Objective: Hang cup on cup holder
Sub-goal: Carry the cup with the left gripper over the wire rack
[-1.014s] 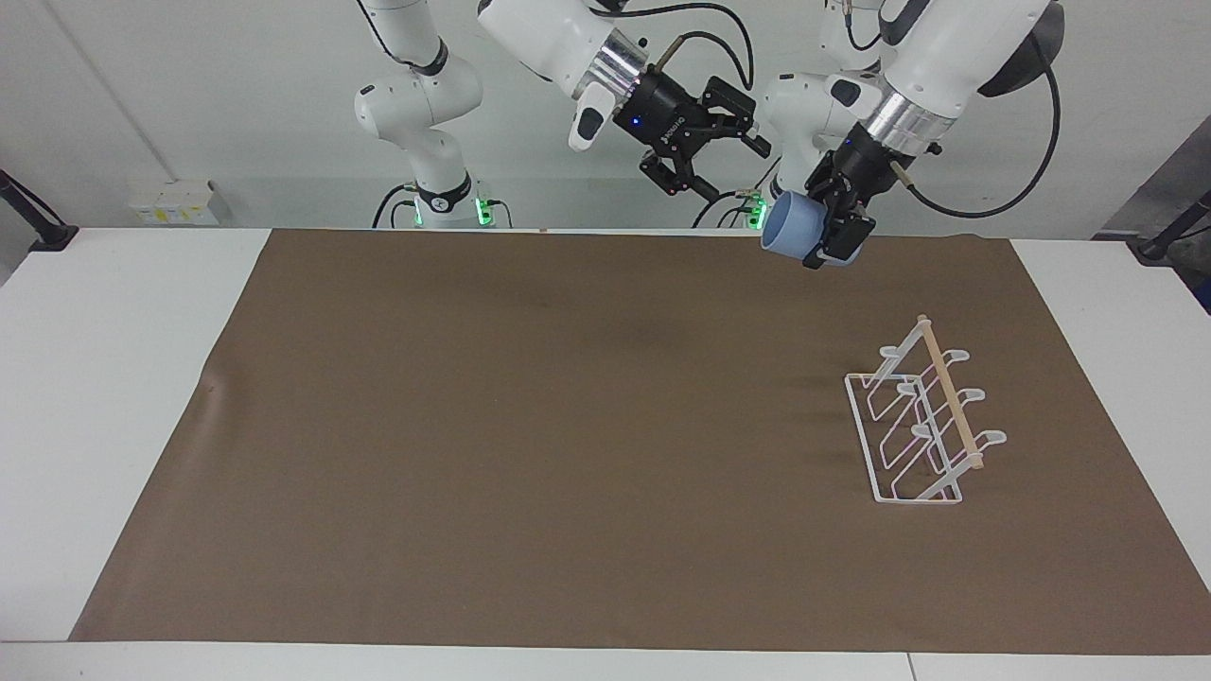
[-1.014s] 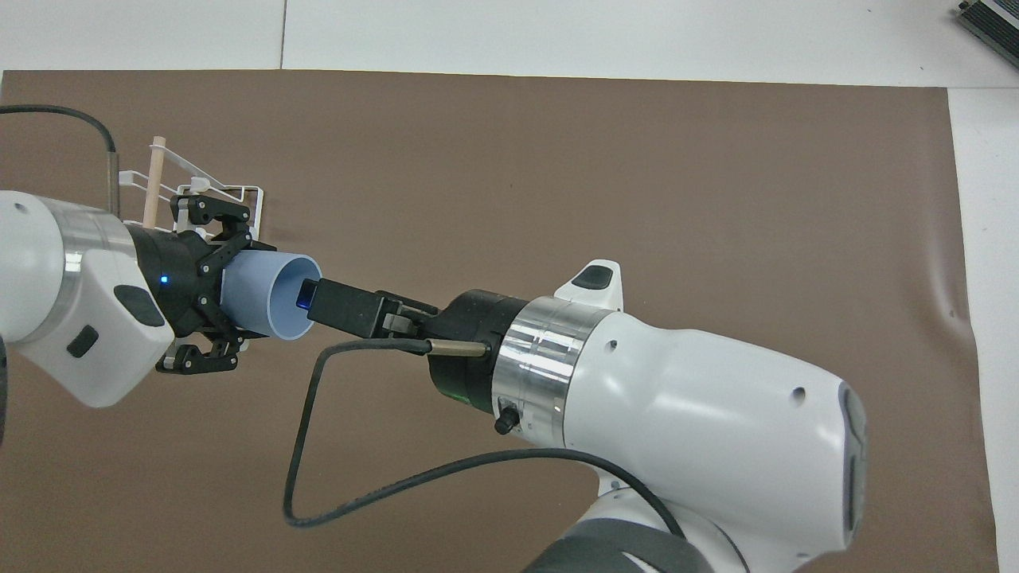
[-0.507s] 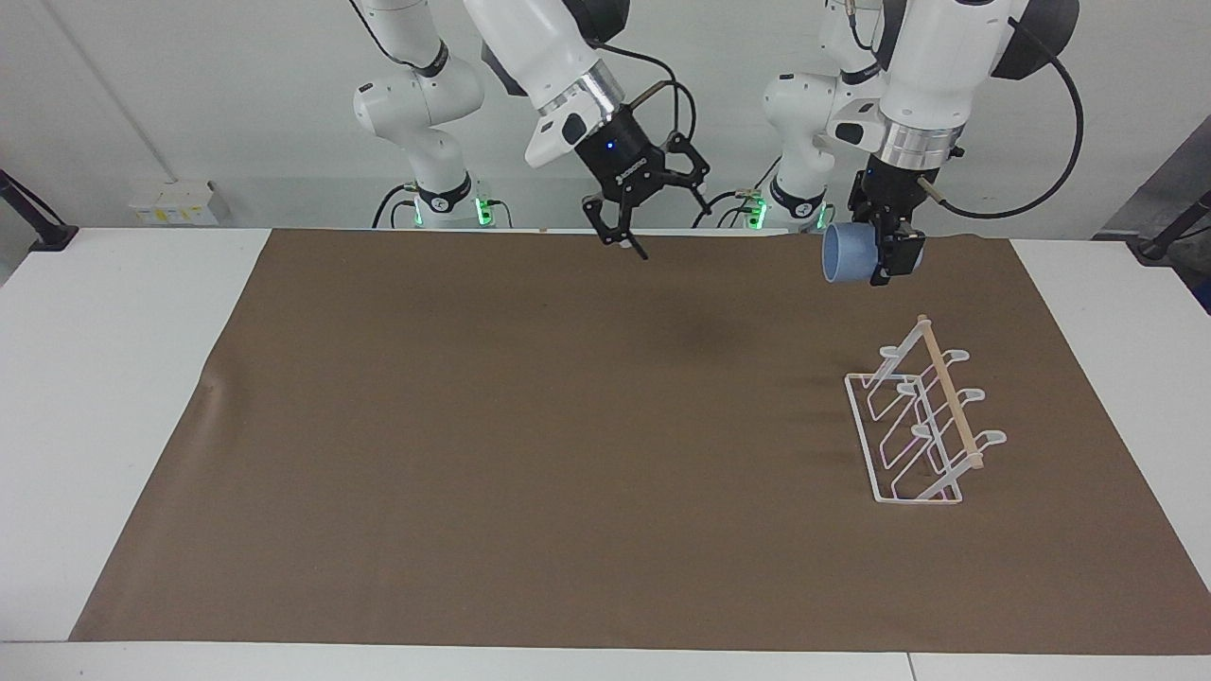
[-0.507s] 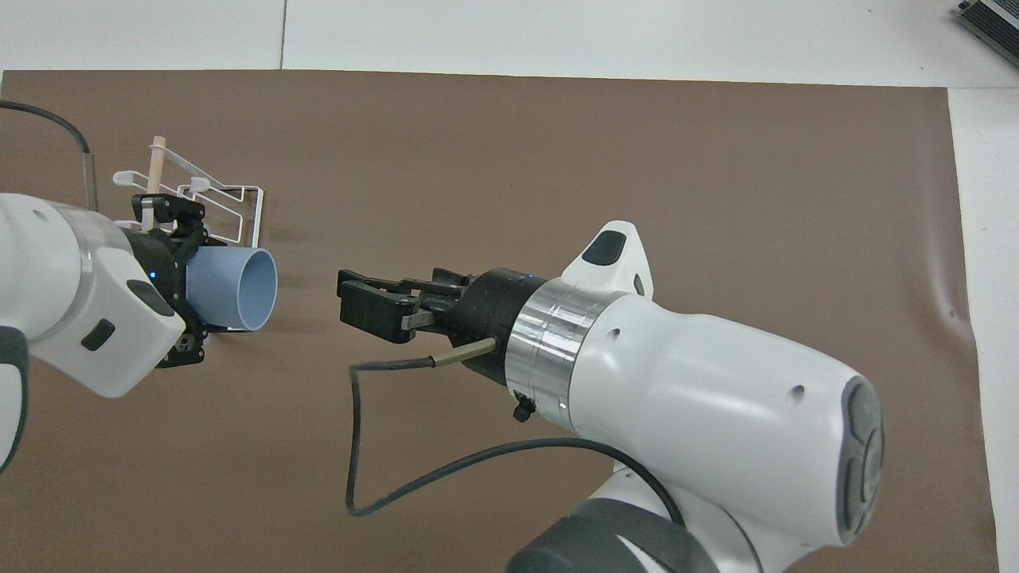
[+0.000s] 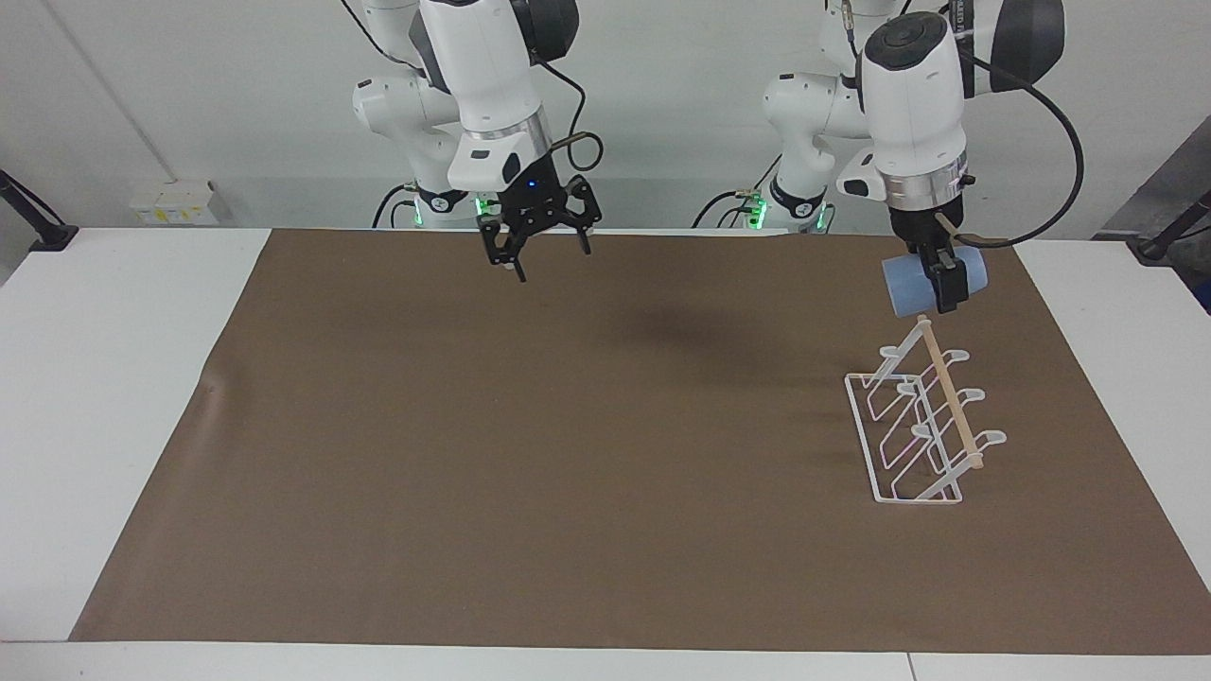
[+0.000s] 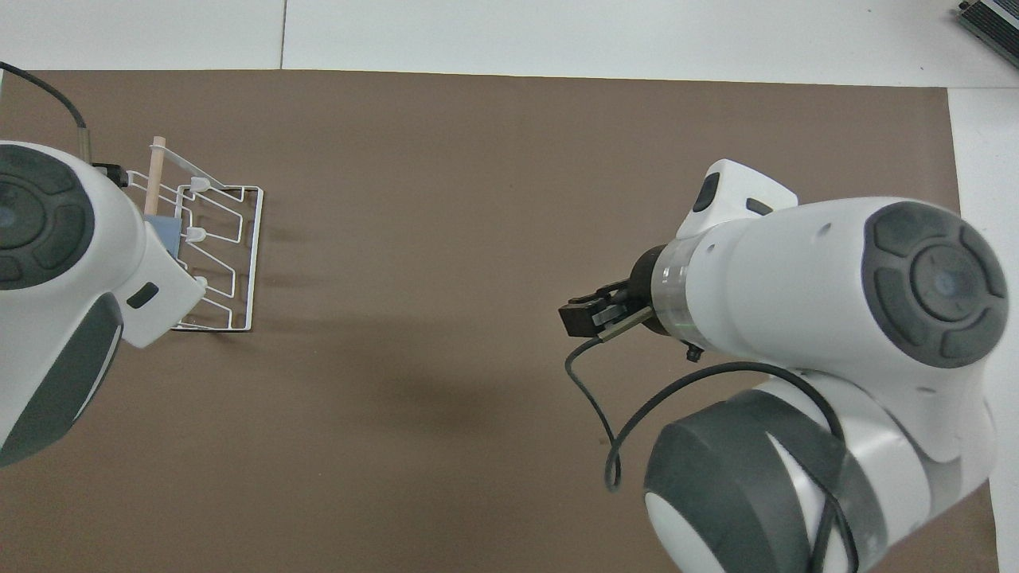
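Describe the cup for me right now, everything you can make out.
The cup is a small light-blue tumbler with a matte, plastic look and no handle. It is tipped on its side in the air, clamped in the left pincer, which hangs at a slant. It sits well above the middle of the cup holder and its wooden dowel, touching neither. In the overhead view the left arm hides nearly all of it; only a blue sliver shows.

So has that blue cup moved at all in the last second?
Yes. Held in the left gripper, the cup has swung toward the left arm's end of the table and dropped; it is now well above the cup holder.
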Tool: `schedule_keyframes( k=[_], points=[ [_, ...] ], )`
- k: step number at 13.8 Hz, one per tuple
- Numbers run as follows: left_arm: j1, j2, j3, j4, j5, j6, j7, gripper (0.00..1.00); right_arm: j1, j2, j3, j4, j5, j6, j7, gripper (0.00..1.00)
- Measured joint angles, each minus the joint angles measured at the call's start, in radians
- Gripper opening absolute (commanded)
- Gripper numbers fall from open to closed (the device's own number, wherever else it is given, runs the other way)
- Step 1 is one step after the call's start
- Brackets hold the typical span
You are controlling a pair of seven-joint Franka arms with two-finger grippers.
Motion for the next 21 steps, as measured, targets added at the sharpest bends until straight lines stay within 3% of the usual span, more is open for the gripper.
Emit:
schedule_keyframes(
  k=[3, 5, 10, 16, 21],
  points=[
    [-0.066, 0.068, -0.004, 0.014, 0.237, 0.0, -0.04, 0.0, -0.058, -0.015, -0.003, 0.059, -0.063, -0.151, 0.144, 1.0],
    [-0.112, 0.097, -0.007, 0.015, 0.311, -0.004, -0.075, 0.0, -0.124, -0.043, -0.008, 0.074, -0.066, -0.194, 0.169, 1.0],
    [-0.115, 0.146, 0.004, 0.011, 0.38, -0.012, -0.215, 0.0, -0.26, -0.095, -0.018, 0.04, -0.066, -0.225, 0.17, 1.0],
    [-0.115, 0.149, 0.004, 0.008, 0.387, -0.024, -0.25, 0.0, -0.269, -0.173, -0.021, -0.155, -0.066, -0.154, 0.17, 1.0],
    [-0.138, 0.149, -0.006, 0.007, 0.395, -0.104, -0.256, 0.0, -0.276, -0.201, -0.085, -0.191, -0.066, -0.142, 0.068, 1.0]
  ],
)
